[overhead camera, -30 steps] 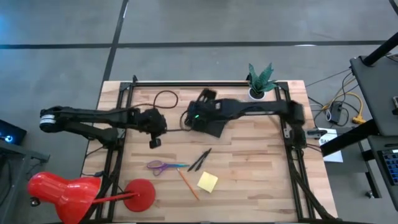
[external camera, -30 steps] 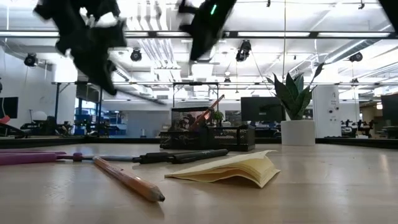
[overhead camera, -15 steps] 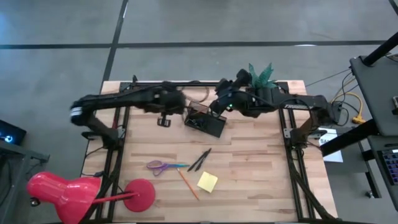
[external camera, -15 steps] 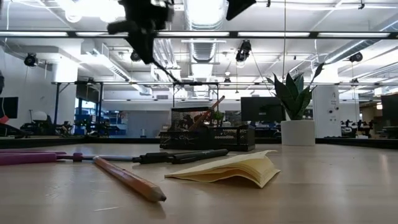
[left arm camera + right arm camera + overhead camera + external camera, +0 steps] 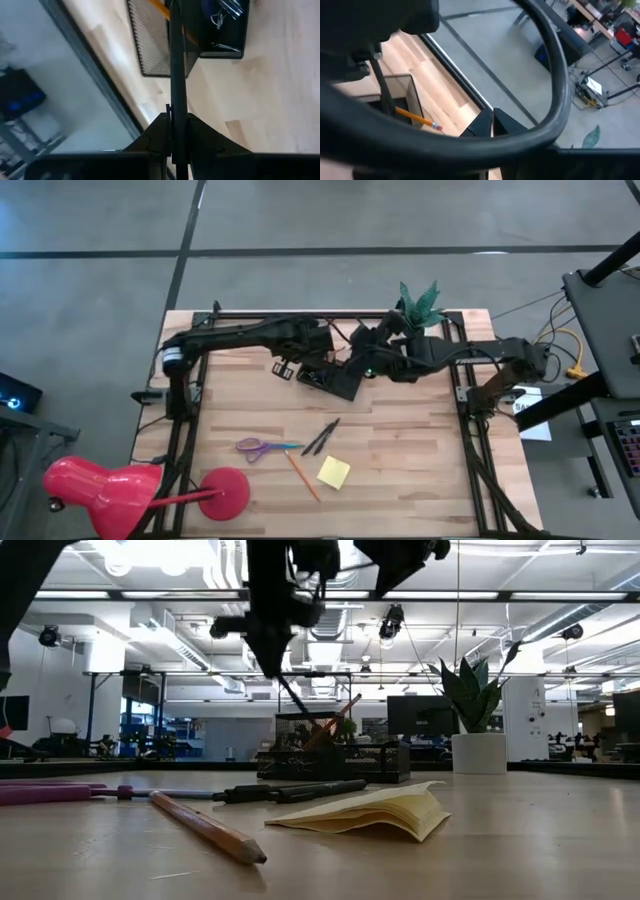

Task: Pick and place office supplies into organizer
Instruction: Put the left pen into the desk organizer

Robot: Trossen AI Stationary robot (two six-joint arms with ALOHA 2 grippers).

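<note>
wooden bench (image 5: 420,480) near its front edge carries what is left to sort: the yellow sticky-note pad (image 5: 334,471), an orange pencil (image 5: 301,476), the purple-handled scissors (image 5: 262,447) and two black pens (image 5: 322,436), all lying loose and well apart from the arms. none of these has shifted over the last second.

farther back, near the rear edge, sits the mesh organizer (image 5: 332,378), with an orange pencil already leaning out of its tall cup in the low view (image 5: 335,720). here is the change: a second ago the left pincer (image 5: 283,368) hung out over the left-middle of the bench, and it has since swung across to hover just beside the organizer's left side. its fingers are clamped narrow on a black pen (image 5: 177,75), which the left wrist view shows pointing down at the mesh cup, its tip at or just above the rim; whether it touches i cannot tell.

the right pincer (image 5: 362,340) has pulled back from over the organizer toward the rear, near the potted plant (image 5: 418,308); its fingers look pressed together with nothing between them.

by my judgement, the pen is at the point of delivery, and a clean release needs the tip inside the cup first.
</note>
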